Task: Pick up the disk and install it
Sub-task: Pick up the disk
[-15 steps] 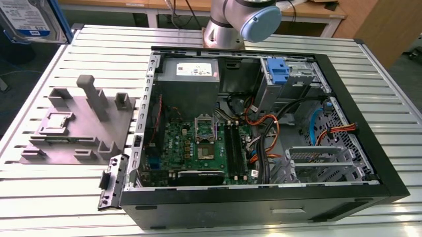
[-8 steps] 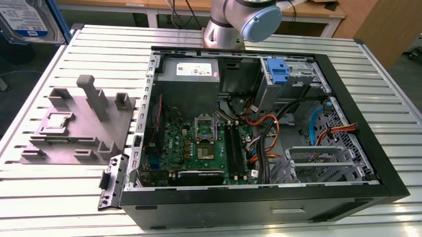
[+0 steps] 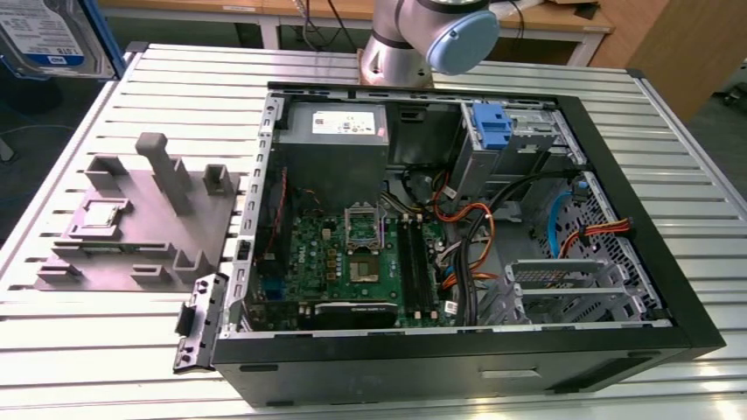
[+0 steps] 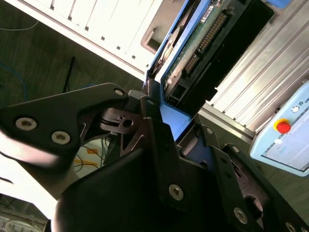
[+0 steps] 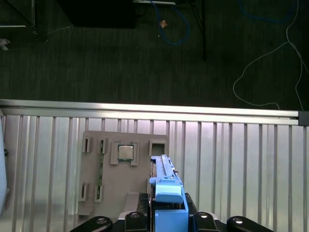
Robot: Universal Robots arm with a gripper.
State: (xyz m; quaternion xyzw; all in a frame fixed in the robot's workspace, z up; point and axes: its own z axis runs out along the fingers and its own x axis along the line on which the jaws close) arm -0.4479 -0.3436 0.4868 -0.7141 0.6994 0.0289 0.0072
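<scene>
The hand [image 5: 167,220] is recorded as clenched on the disk [image 5: 166,191]: in the first wrist view the blue carrier end is seen clamped between the two black fingers [image 5: 131,221], with the disk standing on edge and pointing away from the wrist. In the second wrist view the disk [image 4: 203,34] is seen from its underside, green circuit board and connector row exposed, the blue frame running along its edge into the grip of the fingers [image 4: 157,135]. The disk is held in the air, well above the slatted metal table [image 5: 241,164] and over the edge of a grey fixture [image 5: 120,186] that lies on it; no contact with either is observed. A square processor chip [image 5: 126,152] is noted seated in a pocket of that fixture. In the exterior view the disk [image 3: 41,35] appears at the upper left corner, label side visible, well apart from the open computer case [image 3: 688,332], which lies on the table [image 3: 94,350] to the exterior view's right of the fixture [image 3: 129,227]. Inside the case a grey power supply box [image 3: 338,122], a green motherboard [image 3: 350,254] and an upright blue bracket [image 3: 491,127] on the silver drive bay [image 3: 540,131] are noted. The arm [image 3: 426,35] stands behind the case. A pendant with a red button [image 4: 285,135] is seen in the second wrist view. Dark floor [image 5: 120,63] with loose cables lies beyond the table edge.
</scene>
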